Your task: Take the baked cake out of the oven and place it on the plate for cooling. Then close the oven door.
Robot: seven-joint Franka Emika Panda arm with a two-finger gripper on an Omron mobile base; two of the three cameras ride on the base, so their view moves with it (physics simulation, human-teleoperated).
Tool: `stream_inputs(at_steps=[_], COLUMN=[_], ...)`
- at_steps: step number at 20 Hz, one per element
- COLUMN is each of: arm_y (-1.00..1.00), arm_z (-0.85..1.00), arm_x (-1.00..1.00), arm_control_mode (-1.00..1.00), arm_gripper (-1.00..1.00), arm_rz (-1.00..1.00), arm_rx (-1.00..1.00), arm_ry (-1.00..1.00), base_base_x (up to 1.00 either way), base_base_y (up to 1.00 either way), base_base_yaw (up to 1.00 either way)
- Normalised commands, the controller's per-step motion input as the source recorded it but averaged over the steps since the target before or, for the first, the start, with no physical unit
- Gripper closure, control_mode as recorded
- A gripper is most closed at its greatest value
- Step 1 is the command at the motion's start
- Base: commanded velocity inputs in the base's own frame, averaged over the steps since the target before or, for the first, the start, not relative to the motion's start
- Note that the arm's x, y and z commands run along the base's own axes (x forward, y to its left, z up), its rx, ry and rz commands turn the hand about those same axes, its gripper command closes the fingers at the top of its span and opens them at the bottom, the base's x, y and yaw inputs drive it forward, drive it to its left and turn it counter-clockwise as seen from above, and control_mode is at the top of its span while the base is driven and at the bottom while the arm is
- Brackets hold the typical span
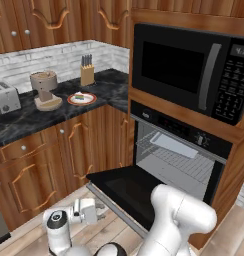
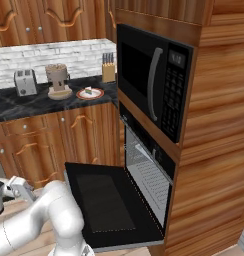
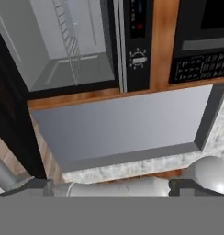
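Cake [image 1: 82, 97] sits on the plate [image 1: 74, 101] on the dark counter [image 1: 24, 117], at about ten o'clock in the left base view, beside the coffee grinder [image 1: 44, 89] and knife block [image 1: 87, 73]. The oven [image 1: 181, 150] gapes, its door [image 1: 126, 192] dropped flat at six o'clock below the wire rack [image 1: 179, 161]. Gripper [image 1: 96, 211] hangs low at seven o'clock, close to the door; whether its fingers are spread or closed cannot be told.

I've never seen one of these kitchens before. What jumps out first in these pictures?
The oven door hangs wide open and flat, baring the oven and its wire rack under the black microwave. Away on the dark counter, the plate already carries the baked cake, beside a knife block and toaster.
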Motion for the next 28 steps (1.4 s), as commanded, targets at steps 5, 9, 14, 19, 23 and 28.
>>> stream_inputs(at_steps=[5,9,14,19,23,28], arm_y=[0.00,0.00,0.05,0.11,0.24,0.18], arm_z=[-0.47,-0.62,-0.60,-0.60,-0.60,-0.61], arm_x=[0.23,0.38,0.43,0.38,0.29,0.46], arm_control_mode=[-1.00,-1.00,-1.00,-1.00,-1.00,-1.00], arm_gripper=[-1.00,-1.00,-1.00,-1.00,-1.00,-1.00], arm_rz=[0.36,0.30,0.07,0.00,0.00,0.00], arm_rx=[0.09,0.05,0.00,0.00,0.00,-0.04], arm_ry=[0.00,0.03,0.14,0.15,0.11,0.05], base_base_x=[0.00,0.00,0.00,0.00,0.00,0.00], base_base_y=[0.00,0.00,0.00,0.00,0.00,0.00], base_base_yaw=[0.00,0.00,0.00,0.00,0.00,0.00])
